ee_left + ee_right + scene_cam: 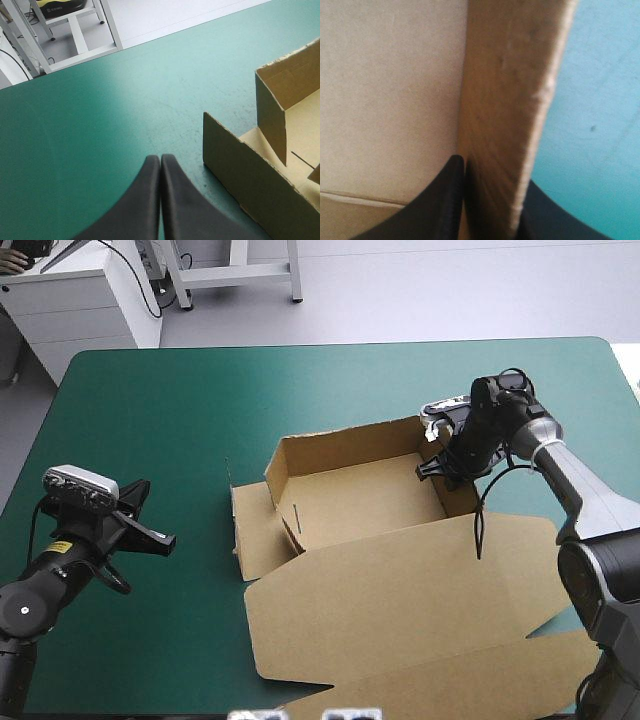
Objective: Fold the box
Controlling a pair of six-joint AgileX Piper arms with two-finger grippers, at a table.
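While half-walled, box [370,505] in right gripper [438,466]

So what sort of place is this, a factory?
More likely a robot test lab, I'd guess: one table with a teal-green cover, the right gripper closing on a wall of a half-folded brown box, and the left gripper shut, clear of it.

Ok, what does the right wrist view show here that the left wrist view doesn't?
Only the right wrist view: the right gripper closing on a raised wall of the box, the board between its black fingers. Only the left wrist view: the left gripper shut, empty, over bare teal-green cover, apart from the box's side wall. Both: the box and the teal-green cover.
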